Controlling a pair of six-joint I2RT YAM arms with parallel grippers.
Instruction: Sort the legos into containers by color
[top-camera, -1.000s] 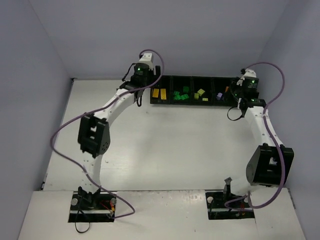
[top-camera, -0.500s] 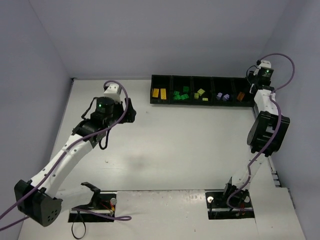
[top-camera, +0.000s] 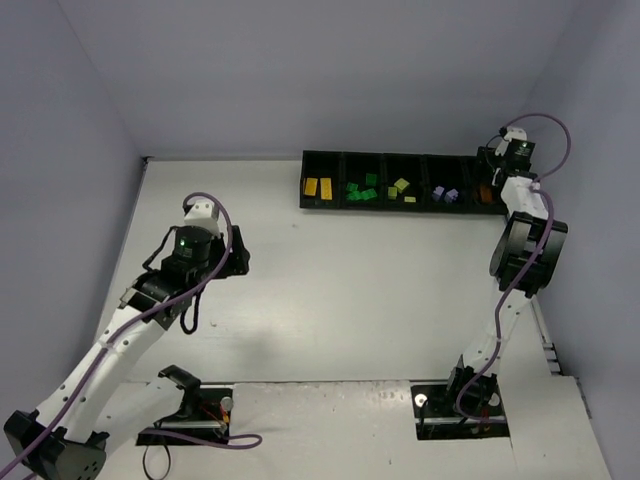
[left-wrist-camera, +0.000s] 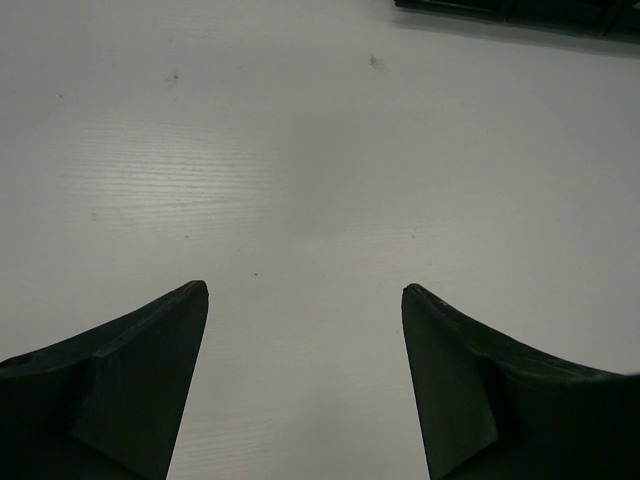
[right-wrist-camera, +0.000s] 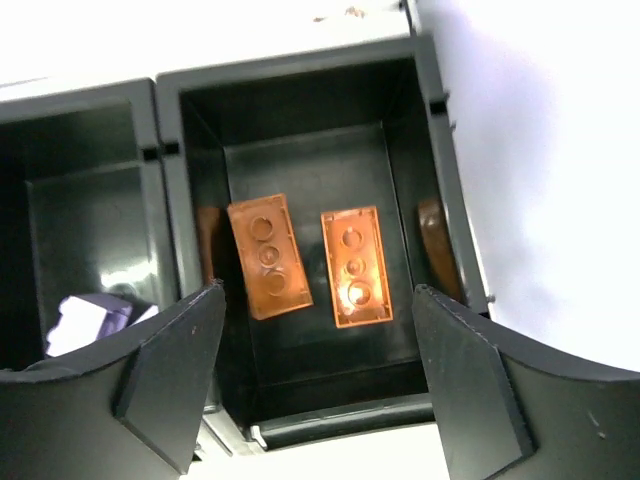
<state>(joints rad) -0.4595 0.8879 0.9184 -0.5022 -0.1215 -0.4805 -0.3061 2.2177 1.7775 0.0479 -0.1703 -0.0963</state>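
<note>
Orange-brown studded plastic bricks (right-wrist-camera: 268, 257) lie in the right-end compartment of the long black tray (right-wrist-camera: 170, 150) at the worktop's (top-camera: 350, 290) far edge, under the empty, spread right end effector (right-wrist-camera: 318, 292). Only the overhead view shows yellow bricks (top-camera: 317, 186) in the leftmost compartment. The left end effector (left-wrist-camera: 305, 290) gapes empty.

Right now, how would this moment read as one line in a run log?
left gripper: open, over white table | right gripper: open, above end compartment of black plastic tray | two orange-brown plastic bricks: lying inside

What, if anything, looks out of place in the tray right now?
Nothing stands out. The tray looks sorted by color: yellow bricks, dark green bricks, lime bricks, lavender bricks, and two orange-brown bricks lying flat below the open right gripper.
</note>
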